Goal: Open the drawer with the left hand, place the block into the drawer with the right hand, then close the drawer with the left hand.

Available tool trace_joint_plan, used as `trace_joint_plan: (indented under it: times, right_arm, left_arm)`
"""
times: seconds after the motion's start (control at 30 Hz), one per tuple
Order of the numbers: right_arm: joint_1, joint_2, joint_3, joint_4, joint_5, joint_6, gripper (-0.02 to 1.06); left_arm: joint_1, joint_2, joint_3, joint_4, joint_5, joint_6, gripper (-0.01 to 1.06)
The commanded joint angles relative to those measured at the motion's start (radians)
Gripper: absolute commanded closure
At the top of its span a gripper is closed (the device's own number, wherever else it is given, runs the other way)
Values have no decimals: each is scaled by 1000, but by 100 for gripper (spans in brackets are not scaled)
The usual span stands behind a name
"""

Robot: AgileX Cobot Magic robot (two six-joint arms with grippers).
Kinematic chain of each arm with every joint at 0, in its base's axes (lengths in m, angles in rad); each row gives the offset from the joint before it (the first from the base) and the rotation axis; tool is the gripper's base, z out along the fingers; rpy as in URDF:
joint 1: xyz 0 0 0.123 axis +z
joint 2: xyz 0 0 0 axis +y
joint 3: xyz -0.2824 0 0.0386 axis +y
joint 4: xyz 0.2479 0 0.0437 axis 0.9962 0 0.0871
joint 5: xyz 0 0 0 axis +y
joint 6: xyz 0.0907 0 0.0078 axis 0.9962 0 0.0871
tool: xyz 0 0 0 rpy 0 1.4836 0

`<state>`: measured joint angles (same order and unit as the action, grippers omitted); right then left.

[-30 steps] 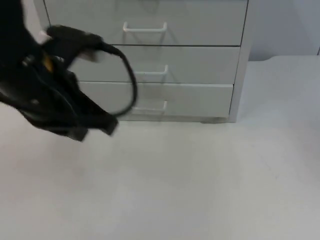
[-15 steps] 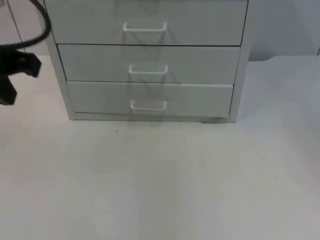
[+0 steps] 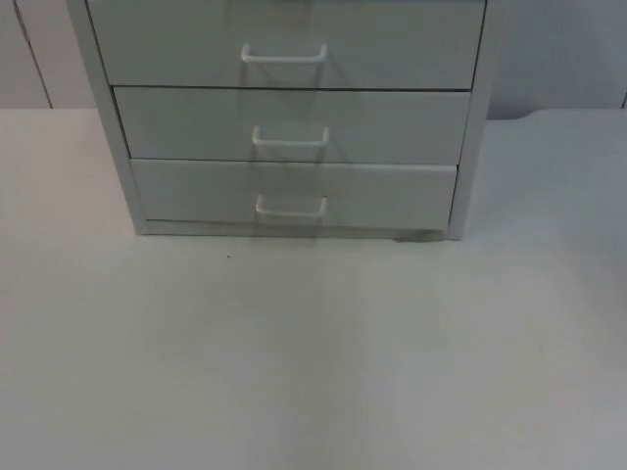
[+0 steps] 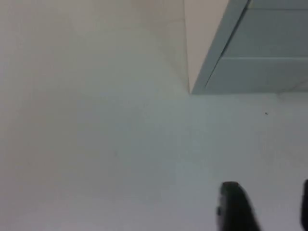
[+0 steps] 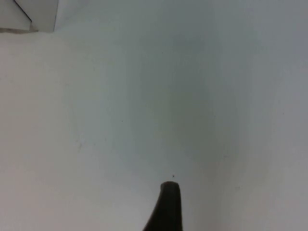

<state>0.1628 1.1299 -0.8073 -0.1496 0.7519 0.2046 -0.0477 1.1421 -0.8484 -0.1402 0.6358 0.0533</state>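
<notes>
Shared: drawer cabinet (image 3: pixel 289 117), table (image 3: pixel 313 372).

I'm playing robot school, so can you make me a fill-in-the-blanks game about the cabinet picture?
1. The grey cabinet shows ___ drawers, one above the other.
2. Each drawer has a white ___ on its front.
3. The bottom drawer is ___.
4. The left hand hovers over the white ___ near the cabinet's corner.

Missing words: three; handle; closed; table

The light is soft and even, a little dim; the surface (image 3: pixel 313 372) shows no glare, and all views look slightly blurred.
</notes>
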Motion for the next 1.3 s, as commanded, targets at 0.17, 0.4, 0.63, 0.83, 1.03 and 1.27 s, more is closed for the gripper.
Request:
trace_joint_plan:
  times: [0.17, 0.4, 0.63, 0.83, 1.03, 1.27]
  right_arm:
    - [-3, -17, 1, -3, -7, -12, 34]
    - [-3, -170, 1, -1, -20, -40, 34]
    - [-3, -425, 1, 25, -17, -88, 34]
    - [-3, -588, 1, 96, -4, -205, 34]
    - [-3, -744, 1, 112, 72, -245, 34]
    - [-3, -906, 4, 112, 194, -269, 28]
  left_arm:
    - [3, -126, 6, -10, 78, 2, 0]
    - [3, -293, 6, -9, 132, 2, 0]
    - [3, -543, 6, 51, 145, 2, 0]
    - [3, -734, 71, 70, 150, 2, 0]
    - [3, -935, 175, 79, 173, 0, 0]
    - [3, -1053, 179, 177, 300, -8, 0]
